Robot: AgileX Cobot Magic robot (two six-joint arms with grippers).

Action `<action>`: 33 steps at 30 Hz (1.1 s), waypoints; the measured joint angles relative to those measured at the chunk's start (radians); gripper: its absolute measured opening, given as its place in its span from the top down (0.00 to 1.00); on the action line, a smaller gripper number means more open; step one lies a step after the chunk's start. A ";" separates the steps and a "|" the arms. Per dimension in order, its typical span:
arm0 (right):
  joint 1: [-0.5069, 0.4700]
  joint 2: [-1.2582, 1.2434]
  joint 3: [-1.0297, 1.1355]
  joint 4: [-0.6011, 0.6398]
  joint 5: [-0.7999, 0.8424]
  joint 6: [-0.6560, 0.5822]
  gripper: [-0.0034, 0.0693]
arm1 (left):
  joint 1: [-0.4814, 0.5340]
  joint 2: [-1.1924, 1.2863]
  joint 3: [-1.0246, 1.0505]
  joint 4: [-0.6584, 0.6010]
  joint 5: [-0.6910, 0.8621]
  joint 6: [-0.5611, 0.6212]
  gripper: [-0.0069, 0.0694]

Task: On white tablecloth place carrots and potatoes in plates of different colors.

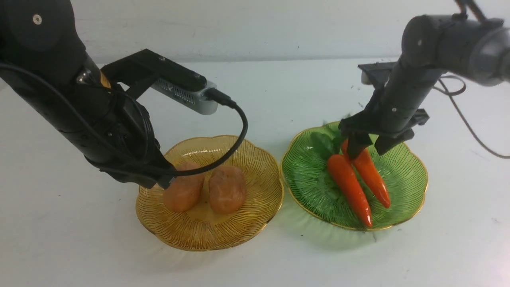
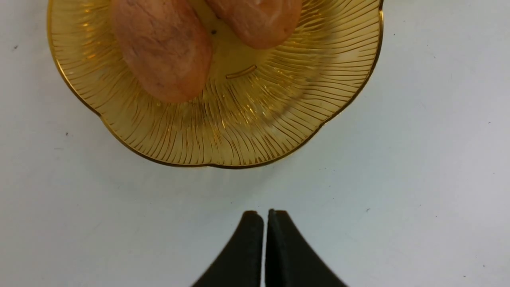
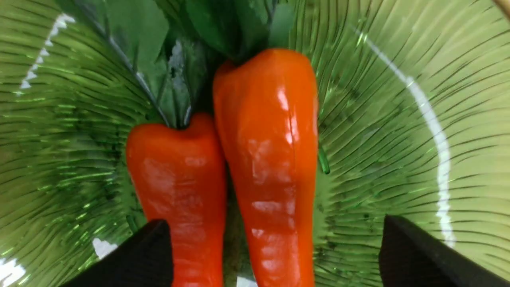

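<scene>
My right claw (image 3: 275, 249) stands wide over the green plate (image 1: 305, 195), its fingers well apart with nothing gripped between them; one finger overlaps a carrot in my wrist view, and whether it touches I cannot tell. My left claw (image 2: 265, 217) is closed on nothing, near the amber plate (image 1: 207, 241). Both carrots (image 3: 275, 159) lie on the green plate, side by side and touching near their leafy ends, and both potatoes (image 1: 227, 189) rest on the amber one, so I judge the sorting done and withdrawal the next move. Should a carrot need shifting, I expect a light, fairly stiff body whose glossy skin could slide; I would close across the thick orange shoulder, just below the greens, since the tapering tip offers less to hold and could squirt free. The leaves (image 3: 137, 36) look thin and bendy, a poor handle that might pull loose. The potatoes, lumpy and wrinkled, should grip better, taken across the narrower middle. The ribbed plates look hard and perhaps brittle, so I would keep my fingertips off their gold rims while lifting away.
</scene>
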 joint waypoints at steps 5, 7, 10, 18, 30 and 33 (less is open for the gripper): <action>0.000 -0.067 -0.003 0.007 0.003 0.032 0.09 | 0.000 0.000 0.000 0.003 0.000 0.000 0.91; 0.000 -0.112 -0.003 0.027 0.003 0.041 0.15 | 0.000 0.000 0.000 0.008 0.000 0.000 0.91; 0.000 -0.190 0.001 0.065 0.003 0.042 0.29 | 0.000 0.000 0.000 0.017 0.000 0.000 0.91; 0.000 -0.435 0.101 0.072 0.009 -0.002 0.70 | 0.000 0.000 0.000 0.034 0.000 0.001 0.91; 0.000 -1.018 0.468 -0.032 0.026 -0.023 0.97 | 0.000 0.000 0.000 0.034 0.000 0.007 0.91; 0.000 -1.238 0.631 -0.034 -0.043 -0.016 0.97 | 0.000 0.000 0.000 0.034 0.000 0.007 0.91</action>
